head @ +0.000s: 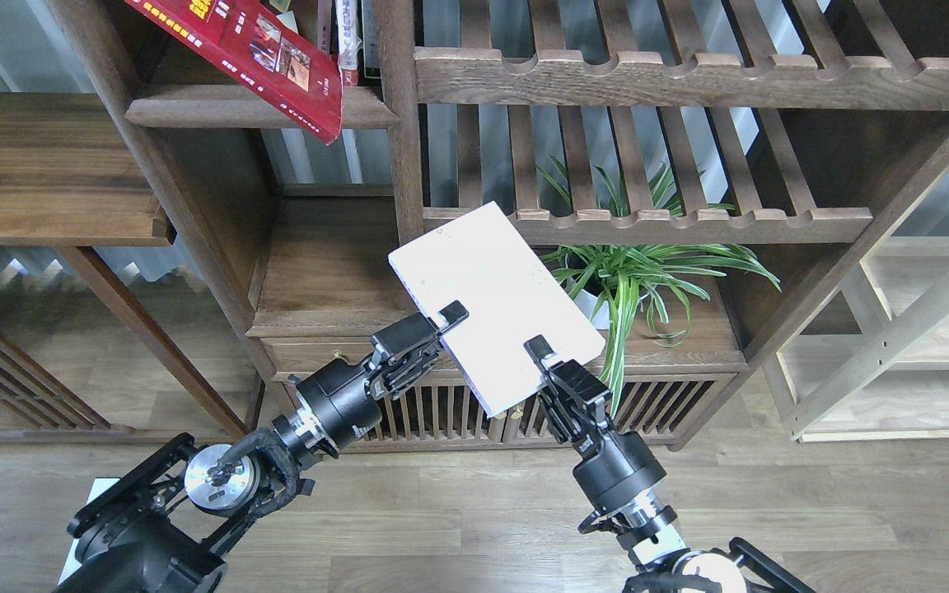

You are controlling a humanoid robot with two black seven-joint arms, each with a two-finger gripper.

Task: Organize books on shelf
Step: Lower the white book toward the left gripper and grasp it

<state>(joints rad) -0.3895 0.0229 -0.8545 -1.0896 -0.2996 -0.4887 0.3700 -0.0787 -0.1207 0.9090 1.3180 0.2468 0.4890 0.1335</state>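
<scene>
head view: thick white book (495, 284) up in mid-air, tilted, far corner just in front of the scalloped rail (647, 224). left gripper (441, 325) clamped on the book's near-left edge, one finger over the cover; right gripper (542, 356) clamped on the near-right edge likewise. two grips probably because a book this thick and wide would sag or twist in one. dark red book (256, 49) up far left, leaning askew and hanging over the moulded front of the solid shelf (219, 107), with a few upright spines (347, 37) just to its right. potted plant (631, 276) right behind the white book, leaves close enough to snag. yellow-green book nowhere visible. likely heading up-left toward that shelf.
</scene>
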